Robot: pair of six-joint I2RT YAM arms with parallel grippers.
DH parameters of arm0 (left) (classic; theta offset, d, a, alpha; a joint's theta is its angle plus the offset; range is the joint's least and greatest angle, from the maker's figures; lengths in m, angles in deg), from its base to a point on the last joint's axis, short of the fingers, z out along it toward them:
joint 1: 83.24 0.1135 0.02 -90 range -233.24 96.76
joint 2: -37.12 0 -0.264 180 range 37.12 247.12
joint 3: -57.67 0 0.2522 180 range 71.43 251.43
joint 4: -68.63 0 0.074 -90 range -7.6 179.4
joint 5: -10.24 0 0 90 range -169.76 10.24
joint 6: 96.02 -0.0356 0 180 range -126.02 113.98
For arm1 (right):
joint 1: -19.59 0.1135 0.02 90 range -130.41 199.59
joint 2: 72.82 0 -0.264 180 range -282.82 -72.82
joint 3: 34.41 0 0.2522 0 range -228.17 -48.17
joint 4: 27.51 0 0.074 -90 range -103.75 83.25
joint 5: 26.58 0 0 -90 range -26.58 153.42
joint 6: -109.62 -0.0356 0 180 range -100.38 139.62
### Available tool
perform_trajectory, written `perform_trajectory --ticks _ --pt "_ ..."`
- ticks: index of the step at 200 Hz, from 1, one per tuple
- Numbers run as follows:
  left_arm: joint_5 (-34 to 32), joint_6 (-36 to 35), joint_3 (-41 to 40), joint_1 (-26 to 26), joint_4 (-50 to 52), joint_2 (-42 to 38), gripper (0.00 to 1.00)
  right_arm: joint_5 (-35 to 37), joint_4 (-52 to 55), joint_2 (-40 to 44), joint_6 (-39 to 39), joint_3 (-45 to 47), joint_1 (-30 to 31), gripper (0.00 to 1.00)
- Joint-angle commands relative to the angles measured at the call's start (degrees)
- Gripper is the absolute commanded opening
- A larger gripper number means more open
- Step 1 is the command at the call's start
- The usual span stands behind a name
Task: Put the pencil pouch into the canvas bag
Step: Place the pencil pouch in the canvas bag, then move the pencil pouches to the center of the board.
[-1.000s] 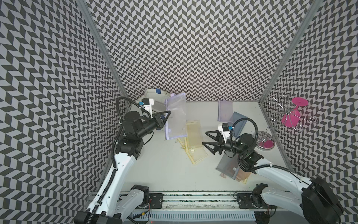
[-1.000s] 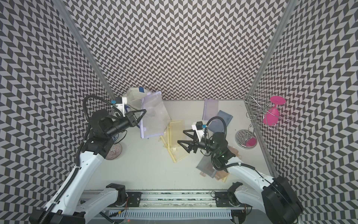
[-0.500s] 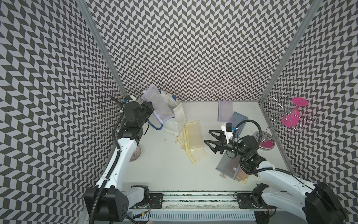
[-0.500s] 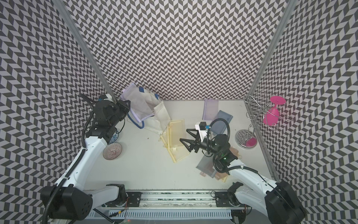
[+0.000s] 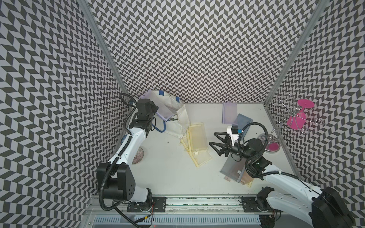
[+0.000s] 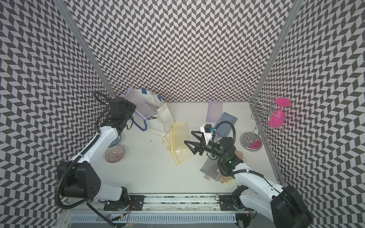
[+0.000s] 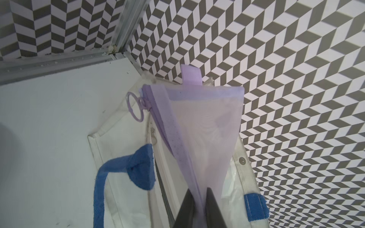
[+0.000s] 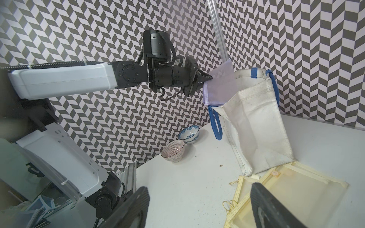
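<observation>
Two robot arms, two small bowls, one bag and at least six flat pouches share a white table (image 5: 167, 167) walled on three sides by black-and-white chevron panels (image 5: 187, 49).

In the right wrist view, a blue-patterned bowl (image 8: 189, 134) and a red-striped bowl (image 8: 173, 151) sit touching at lower centre. In a top view, two overlapping yellow mesh pouches (image 5: 197, 138) lie at centre. A flat lilac pouch (image 5: 229, 112) and a grey-blue pouch (image 5: 244, 122) lie right of centre, by the back wall. A grey pouch (image 5: 231, 167) lies lower right. One wire stand carries an upturned pink goblet (image 5: 296, 120) at the right edge.

At upper left of both top views, the lilac translucent mesh pencil pouch (image 5: 158, 108) stands over the open mouth of the white canvas bag with blue rope handles (image 5: 182, 120). How deep it reaches I cannot tell. It has a lilac zip band, a ring pull and a loop tab.

The left gripper (image 7: 198, 192) pinches the pouch's mesh between its fingers. The right gripper (image 5: 213, 138) stands spread wide and empty beside the yellow pouches.
</observation>
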Motion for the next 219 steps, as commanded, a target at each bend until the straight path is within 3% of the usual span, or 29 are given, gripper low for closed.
perform_trajectory --ticks 1,15,82,105,117,133,162,187,219 --pt "-3.5 0.2 1.6 -2.0 -0.1 0.9 0.16 0.6 -3.3 1.5 0.6 0.9 -0.5 0.81" --pt "-3.4 0.0 1.5 -2.4 0.2 1.6 0.19 0.8 -3.3 1.6 0.7 1.0 -0.6 0.81" --pt "-1.2 -8.3 -1.9 -3.3 1.5 -0.9 0.72 1.1 -4.0 2.6 0.6 1.7 -1.0 0.81" --pt "-0.5 -11.5 -2.8 -3.3 3.1 -3.8 0.75 1.1 -4.0 2.6 0.5 1.7 -1.1 0.80" --pt "-1.2 -15.1 -3.3 -4.0 3.5 -6.1 0.70 1.1 -4.0 2.7 0.3 1.7 -1.1 0.81" --pt "-4.1 -24.2 -2.6 -8.2 3.8 -9.0 0.64 1.6 -3.5 2.3 0.1 1.4 -1.1 0.80" --pt "-6.0 -37.0 -0.4 -17.2 8.8 -13.0 0.71 4.4 -0.4 -0.3 0.1 0.1 -1.2 0.80" --pt "-5.6 -38.7 -1.2 -25.8 14.6 -15.7 0.78 6.6 4.1 -4.1 0.5 -2.3 -1.7 0.80" --pt "-5.0 -34.3 -13.6 -40.4 10.8 -17.7 0.83 7.4 8.7 -9.4 0.4 -4.8 -3.3 0.79"
